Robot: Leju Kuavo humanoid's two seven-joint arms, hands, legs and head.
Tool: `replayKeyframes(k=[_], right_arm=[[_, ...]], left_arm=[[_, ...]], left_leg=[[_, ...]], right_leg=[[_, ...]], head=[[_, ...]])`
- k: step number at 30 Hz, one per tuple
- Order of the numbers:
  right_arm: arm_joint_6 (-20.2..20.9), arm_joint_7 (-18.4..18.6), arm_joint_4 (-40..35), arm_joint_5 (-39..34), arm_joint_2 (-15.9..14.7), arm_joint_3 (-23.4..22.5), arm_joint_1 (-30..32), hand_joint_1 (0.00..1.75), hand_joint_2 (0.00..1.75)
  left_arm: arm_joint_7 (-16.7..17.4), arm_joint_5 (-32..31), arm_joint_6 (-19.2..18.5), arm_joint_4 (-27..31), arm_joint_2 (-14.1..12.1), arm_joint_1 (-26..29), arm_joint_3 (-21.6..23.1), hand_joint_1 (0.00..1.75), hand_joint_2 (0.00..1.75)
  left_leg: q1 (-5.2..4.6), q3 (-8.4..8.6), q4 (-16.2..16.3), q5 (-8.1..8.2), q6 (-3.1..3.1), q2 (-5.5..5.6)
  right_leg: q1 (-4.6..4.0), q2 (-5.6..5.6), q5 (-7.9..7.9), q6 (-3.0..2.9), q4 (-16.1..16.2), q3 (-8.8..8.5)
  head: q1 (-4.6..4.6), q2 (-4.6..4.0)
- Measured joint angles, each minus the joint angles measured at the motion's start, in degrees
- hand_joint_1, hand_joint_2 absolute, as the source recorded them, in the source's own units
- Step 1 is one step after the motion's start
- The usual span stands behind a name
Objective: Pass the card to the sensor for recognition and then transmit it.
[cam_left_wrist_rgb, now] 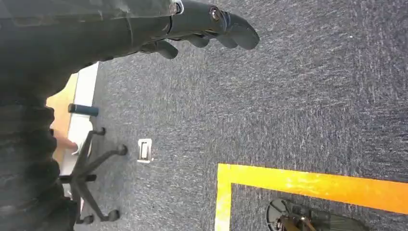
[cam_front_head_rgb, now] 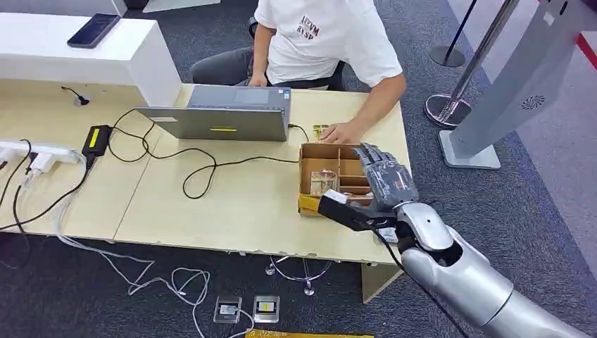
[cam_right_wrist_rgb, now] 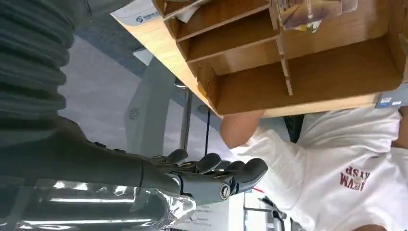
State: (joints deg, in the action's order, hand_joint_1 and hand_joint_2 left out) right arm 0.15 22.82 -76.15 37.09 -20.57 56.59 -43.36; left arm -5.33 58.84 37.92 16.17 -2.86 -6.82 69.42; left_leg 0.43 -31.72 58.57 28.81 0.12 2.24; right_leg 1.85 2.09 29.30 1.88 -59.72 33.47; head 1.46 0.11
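Listing from my remote station, largest item first.

Desk [cam_front_head_rgb: 232, 211]: light wood, carrying everything below.

Seated person [cam_front_head_rgb: 317, 42]: white T-shirt with dark red lettering, too blurred for me to read in the head view and turned over in the right wrist view; one hand rests on the desk just beyond the box.

Laptop [cam_front_head_rgb: 225, 116]: grey, lid up, a yellow sticker on its back, no text legible.

Cardboard divider box [cam_front_head_rgb: 331, 169]: open top, several compartments, at the desk's right edge.

Right hand [cam_front_head_rgb: 384, 179]: hovering over the box's right side, fingers extended and spread, holding nothing. It is plainly the nearer hand.

Left hand [cam_left_wrist_rgb: 211, 26]: hanging over grey carpet, fingers loosely extended, empty, well away from the desk.

Card [cam_front_head_rgb: 324, 182]: what I take for it lies in a compartment on the box's left side, looking pale and printed; print unreadable. It sits to the left of the right fingertips and below them. I cannot settle its long axis. I judge the coming reach must shift leftward and down.
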Motion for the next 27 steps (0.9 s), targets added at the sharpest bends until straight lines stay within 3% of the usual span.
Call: replayKeyframes(k=[27], right_arm=[[0.22,1.44,5.99,0.94,2.19,3.39,1.70,0.00,1.75]], left_arm=[[-0.15,1.57,0.00,0.33,-0.02,0.00,-0.02,0.00,1.75]], left_leg=[[0.00,0.00,0.00,0.00,-0.01,-0.01]], right_leg=[[0.00,0.01,0.00,0.00,0.00,0.01]], head=[[0.00,0.00]])
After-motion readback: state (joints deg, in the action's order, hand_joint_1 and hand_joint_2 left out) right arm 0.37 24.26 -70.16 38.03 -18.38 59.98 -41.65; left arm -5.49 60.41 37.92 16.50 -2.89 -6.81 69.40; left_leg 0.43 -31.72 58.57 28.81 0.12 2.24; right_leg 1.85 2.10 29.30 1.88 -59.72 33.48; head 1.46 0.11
